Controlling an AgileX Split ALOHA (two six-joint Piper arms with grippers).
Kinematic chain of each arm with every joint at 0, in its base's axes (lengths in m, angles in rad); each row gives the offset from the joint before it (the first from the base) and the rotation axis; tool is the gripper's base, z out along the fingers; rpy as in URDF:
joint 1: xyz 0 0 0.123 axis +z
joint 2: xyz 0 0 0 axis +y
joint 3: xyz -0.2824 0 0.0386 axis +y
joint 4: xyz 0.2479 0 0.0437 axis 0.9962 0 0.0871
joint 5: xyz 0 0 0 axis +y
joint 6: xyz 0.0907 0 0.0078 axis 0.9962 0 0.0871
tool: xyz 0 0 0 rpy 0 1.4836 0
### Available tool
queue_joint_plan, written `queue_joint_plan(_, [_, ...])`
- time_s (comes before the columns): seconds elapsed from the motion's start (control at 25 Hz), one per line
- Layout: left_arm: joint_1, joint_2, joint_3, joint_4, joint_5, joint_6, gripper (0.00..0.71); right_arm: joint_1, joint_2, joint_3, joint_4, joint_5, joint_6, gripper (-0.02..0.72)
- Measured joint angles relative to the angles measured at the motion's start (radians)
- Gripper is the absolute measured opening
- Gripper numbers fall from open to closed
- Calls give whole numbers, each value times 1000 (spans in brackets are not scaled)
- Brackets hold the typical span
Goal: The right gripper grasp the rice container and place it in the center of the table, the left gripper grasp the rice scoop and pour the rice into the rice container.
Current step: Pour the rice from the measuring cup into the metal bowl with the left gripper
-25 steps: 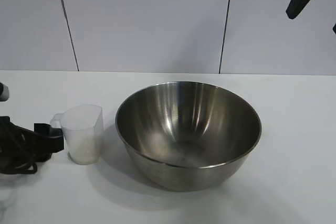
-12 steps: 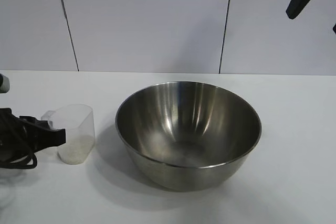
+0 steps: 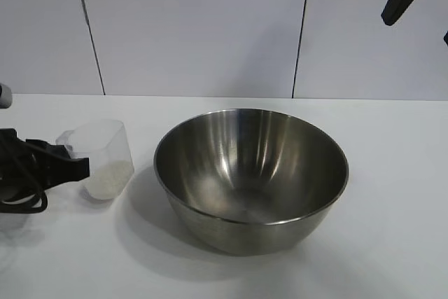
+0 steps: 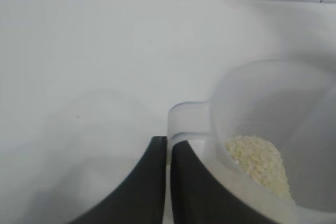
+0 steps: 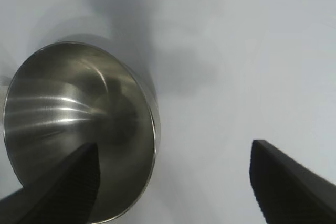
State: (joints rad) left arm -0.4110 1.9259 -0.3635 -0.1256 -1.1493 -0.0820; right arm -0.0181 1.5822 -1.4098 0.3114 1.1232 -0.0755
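**Scoop gripped, pour comes next**

Your left gripper (image 4: 167,182) pinches the rice scoop (image 3: 101,159) by its handle, beside the rice container (image 3: 250,176) at mid-table. Right gripper (image 5: 173,182) hangs spread, idle. Next, carry the rice (image 4: 260,163) over the rim and tip gently.

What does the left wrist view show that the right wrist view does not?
Only the left wrist view shows the left gripper shut on the handle of the clear scoop, with rice heaped inside it. Only the right wrist view shows the steel bowl, nothing in it, and the open right gripper held above the table and holding nothing. Both show the white table.
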Motion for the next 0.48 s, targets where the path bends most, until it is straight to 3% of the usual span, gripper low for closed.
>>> queue_joint_plan(0.24, [0,-107,0,56,15,82,9,0,0,0,0,0,0,547])
queue_joint_plan(0.48, [0,-253,-70,97,286,117,9,0,0,0,0,0,0,547])
